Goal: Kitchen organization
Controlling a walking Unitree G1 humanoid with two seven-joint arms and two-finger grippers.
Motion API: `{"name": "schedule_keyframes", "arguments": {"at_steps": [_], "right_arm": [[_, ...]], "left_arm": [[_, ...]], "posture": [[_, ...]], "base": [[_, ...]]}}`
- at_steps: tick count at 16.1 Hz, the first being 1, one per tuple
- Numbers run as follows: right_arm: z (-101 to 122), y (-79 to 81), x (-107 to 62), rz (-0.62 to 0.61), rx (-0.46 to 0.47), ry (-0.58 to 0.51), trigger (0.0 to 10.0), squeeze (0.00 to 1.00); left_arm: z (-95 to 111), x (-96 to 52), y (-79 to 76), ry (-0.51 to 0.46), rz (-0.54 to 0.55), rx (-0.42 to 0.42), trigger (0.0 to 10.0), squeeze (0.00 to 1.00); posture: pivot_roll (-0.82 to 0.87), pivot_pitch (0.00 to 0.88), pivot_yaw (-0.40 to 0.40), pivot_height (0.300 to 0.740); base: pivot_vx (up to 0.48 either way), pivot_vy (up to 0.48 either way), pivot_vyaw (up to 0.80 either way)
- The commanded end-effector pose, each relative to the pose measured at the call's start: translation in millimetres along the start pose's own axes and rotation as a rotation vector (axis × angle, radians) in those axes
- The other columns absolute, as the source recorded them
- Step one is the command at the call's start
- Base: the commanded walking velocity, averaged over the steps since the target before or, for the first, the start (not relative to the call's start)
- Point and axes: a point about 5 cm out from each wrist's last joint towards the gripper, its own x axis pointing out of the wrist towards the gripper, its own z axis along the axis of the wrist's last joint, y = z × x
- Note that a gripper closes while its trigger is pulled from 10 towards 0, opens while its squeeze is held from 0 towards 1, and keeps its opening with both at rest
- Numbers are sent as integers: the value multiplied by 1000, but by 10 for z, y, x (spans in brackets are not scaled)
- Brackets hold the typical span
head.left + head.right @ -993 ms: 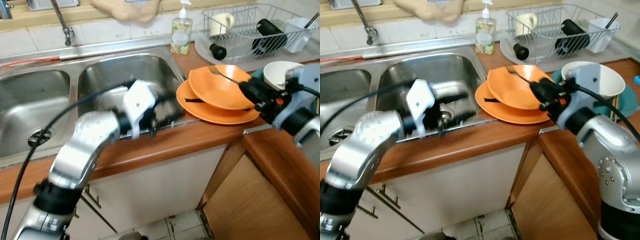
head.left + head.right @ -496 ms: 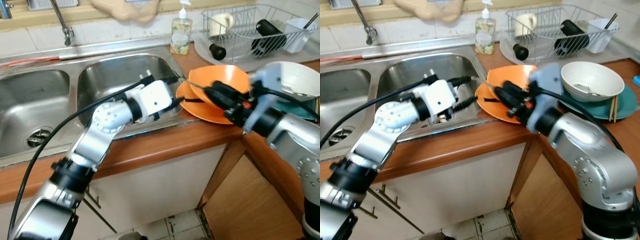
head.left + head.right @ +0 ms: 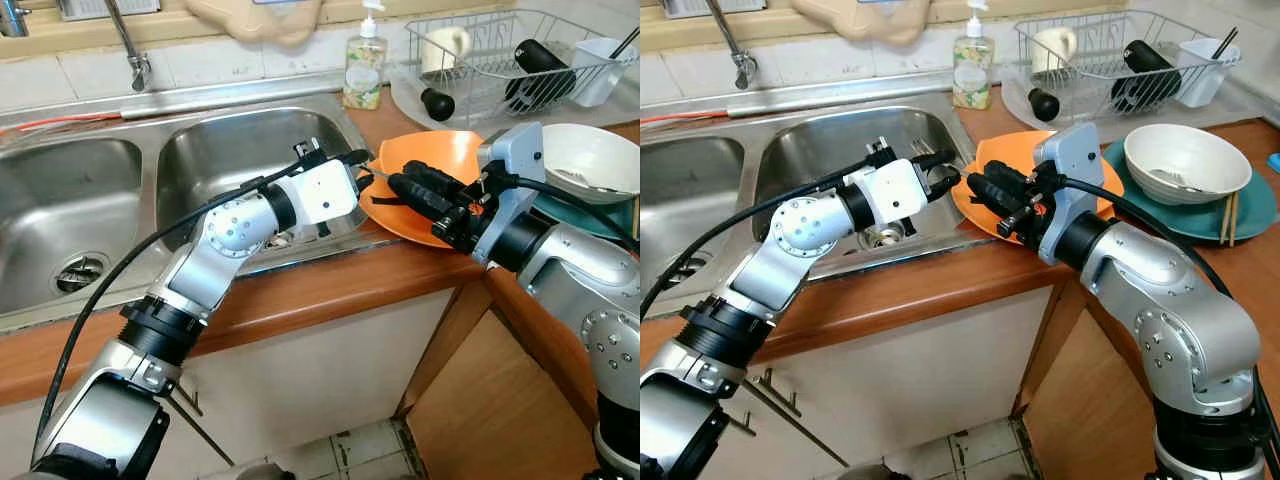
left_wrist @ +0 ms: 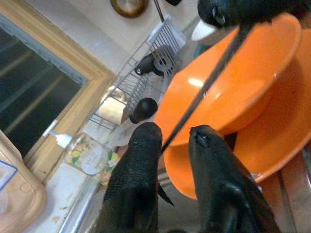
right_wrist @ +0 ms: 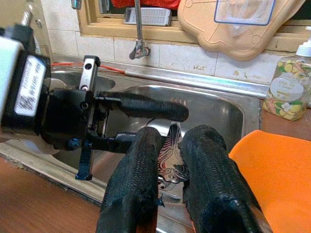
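In the eye views, the left pincer (image 3: 945, 172) and right pincer (image 3: 980, 195) meet tip to tip over the sink's (image 3: 215, 150) right rim, beside the orange bowl (image 3: 455, 165) stacked on a plate (image 3: 400, 222) on the surface (image 3: 330, 285).

In the left wrist view, the left pincer's narrow fingers (image 4: 141, 160) flank a thin fork handle (image 4: 209, 82).

In the right wrist view, the right pincer clamps the fork (image 5: 167, 158) handle above the sink.

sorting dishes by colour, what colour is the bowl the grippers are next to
Orange. The bowl shows best in the left wrist view, stacked on an orange plate.
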Motion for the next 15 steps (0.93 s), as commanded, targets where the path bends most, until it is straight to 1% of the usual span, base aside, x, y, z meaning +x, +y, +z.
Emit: {"name": "schedule_keyframes", "arguments": {"at_steps": [1,5,6,7,9,11,12,13,14,15], "right_arm": [[62,61,24,36,-10,-15,0,0],[57,80,26,43,-9,-13,0,0],[57,85,33,45,-7,-16,0,0],[56,87,34,46,-7,-16,0,0],[54,97,42,53,-4,-15,0,0],[49,108,47,59,-4,-13,118,0],[48,120,49,68,-5,-11,2157,0],[47,118,52,64,-3,-10,10000,0],[48,117,57,63,16,-17,10000,1000],[50,116,59,62,23,-21,10000,1000]], "left_arm": [[13,30,33,0,2,31,0,0],[-23,40,25,7,-4,69,0,0],[-30,43,18,12,-14,93,0,0],[-34,44,15,14,-17,100,0,0],[-51,49,22,23,-20,141,314,0],[-68,50,23,28,-25,169,0,0],[-80,47,35,34,-21,184,0,0],[-91,41,53,40,-13,193,0,0],[-116,27,79,54,-8,207,0,0],[-134,17,95,63,-7,217,0,0]], "posture": [[-60,0,51,740],[-60,0,51,740],[-59,0,51,740],[-59,0,51,740],[-58,0,52,740],[-58,0,52,740],[-58,0,52,740],[-58,0,52,740],[-58,0,52,740],[-58,0,52,740]], "base": [[0,0,0],[0,0,0],[0,0,0],[0,0,0],[0,0,0],[0,0,0],[0,0,0],[0,0,0],[0,0,0],[0,0,0]]}}
